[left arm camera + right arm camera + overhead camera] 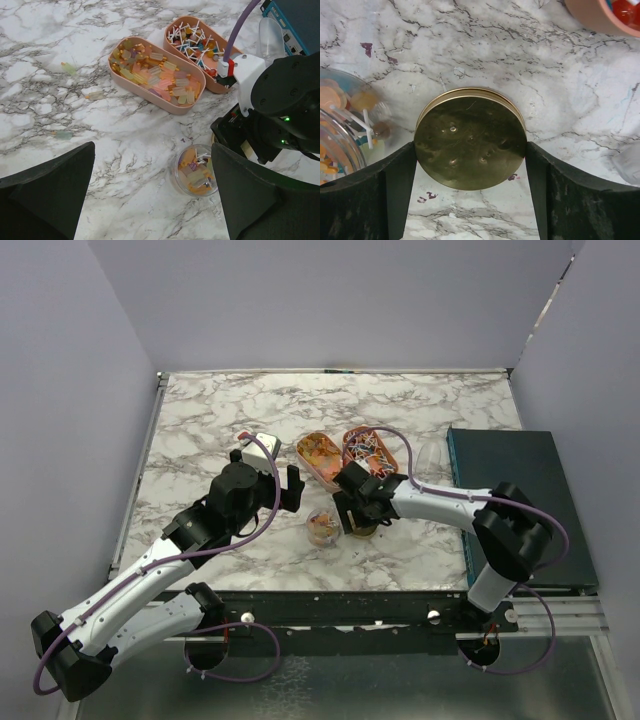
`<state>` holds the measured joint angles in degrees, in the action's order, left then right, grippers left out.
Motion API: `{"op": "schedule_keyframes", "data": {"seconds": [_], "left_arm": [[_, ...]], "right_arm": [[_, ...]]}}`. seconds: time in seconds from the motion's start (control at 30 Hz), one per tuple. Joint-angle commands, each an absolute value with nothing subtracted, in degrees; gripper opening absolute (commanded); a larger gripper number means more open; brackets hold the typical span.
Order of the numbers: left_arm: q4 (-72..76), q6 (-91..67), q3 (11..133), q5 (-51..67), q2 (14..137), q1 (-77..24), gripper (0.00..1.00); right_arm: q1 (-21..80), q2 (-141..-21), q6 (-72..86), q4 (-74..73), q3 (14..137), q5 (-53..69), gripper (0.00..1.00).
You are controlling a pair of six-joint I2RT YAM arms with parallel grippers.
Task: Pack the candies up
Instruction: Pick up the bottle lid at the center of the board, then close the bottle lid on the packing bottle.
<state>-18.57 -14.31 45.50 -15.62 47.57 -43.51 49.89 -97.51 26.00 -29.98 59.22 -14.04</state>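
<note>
Orange-yellow candies fill an oval tray. Red, blue and white candies fill the tray beside it. A small clear jar holds several mixed candies. My right gripper is shut on the round gold lid, its fingers pressing both edges, low over the table just right of the jar. My left gripper is open and empty, left of the jar, with the jar near its right finger.
A few loose candies lie on the marble left of the trays. A clear plastic cup stands by a dark teal box at the table's right side. Small purple stains mark the marble.
</note>
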Motion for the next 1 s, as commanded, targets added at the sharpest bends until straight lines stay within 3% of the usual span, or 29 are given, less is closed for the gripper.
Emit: {"op": "schedule_keyframes", "data": {"seconds": [0.0, 0.5, 0.97], "left_arm": [[-18.95, -14.38, 45.12, -16.66, 47.72, -43.2, 0.99], [-18.92, -14.42, 45.19, -18.6, 46.61, -43.07, 0.99], [-18.95, -14.99, 44.74, -23.67, 41.77, -42.88, 0.99]], "right_arm": [[50.28, -93.53, 25.32, -33.43, 60.07, -16.75, 0.71], [51.7, -85.22, 17.14, -37.94, 66.33, -12.09, 0.66], [59.15, -93.15, 16.33, -38.06, 74.49, -9.76, 0.65]]}}
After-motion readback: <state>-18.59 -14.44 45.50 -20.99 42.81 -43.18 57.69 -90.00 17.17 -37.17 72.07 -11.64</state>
